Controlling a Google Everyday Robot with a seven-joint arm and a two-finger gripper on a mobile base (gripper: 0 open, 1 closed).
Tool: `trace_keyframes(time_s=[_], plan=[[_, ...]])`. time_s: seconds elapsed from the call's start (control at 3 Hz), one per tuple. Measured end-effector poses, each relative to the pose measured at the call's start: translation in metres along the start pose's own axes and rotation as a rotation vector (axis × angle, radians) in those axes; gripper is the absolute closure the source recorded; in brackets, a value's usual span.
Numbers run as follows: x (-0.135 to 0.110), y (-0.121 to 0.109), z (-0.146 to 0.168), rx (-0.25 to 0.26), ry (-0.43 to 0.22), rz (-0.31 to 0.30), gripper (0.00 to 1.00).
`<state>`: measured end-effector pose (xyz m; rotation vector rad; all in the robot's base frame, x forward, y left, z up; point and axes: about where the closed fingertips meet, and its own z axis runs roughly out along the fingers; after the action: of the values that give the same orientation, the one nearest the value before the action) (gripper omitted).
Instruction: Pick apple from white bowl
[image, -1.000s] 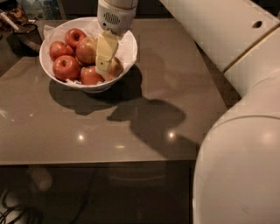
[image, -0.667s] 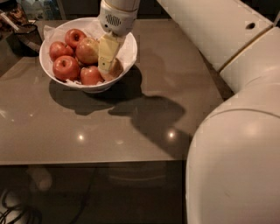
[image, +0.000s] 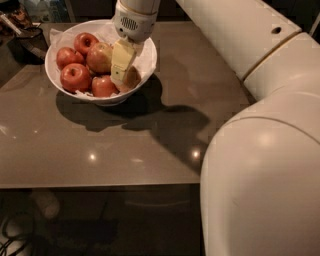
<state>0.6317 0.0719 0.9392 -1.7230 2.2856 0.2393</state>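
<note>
The white bowl (image: 145, 65) stands at the table's back left, lined with white paper and holding several apples. My gripper (image: 121, 70) reaches down from above into the bowl's right side. The pale yellow-tan apple (image: 133, 77) lies right against the gripper's tip, partly hidden behind it. A larger red-and-yellow streaked apple (image: 100, 56) sits just left of the gripper. Red apples (image: 75, 76) fill the bowl's left and front.
The brown table (image: 100, 150) stretches out in front of the bowl to its near edge. My bulky white arm (image: 260, 150) fills the right side of the view. Dark clutter (image: 22, 30) lies at the table's far left corner.
The gripper stays at the same spot in the bowl. The large arm link in the foreground has swung further left and takes up more of the view. The apples have not moved.
</note>
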Motion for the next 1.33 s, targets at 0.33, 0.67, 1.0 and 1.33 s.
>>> trace_keyframes(time_s=[0.33,0.67,1.0,1.33], plan=[[-0.002,0.001,0.009,-0.031,-0.006,0.016,0.26],[-0.002,0.002,0.020,-0.069,-0.016,0.038,0.27],[0.001,0.003,0.031,-0.111,-0.027,0.066,0.28],[0.003,0.005,0.045,-0.156,-0.039,0.090,0.29]])
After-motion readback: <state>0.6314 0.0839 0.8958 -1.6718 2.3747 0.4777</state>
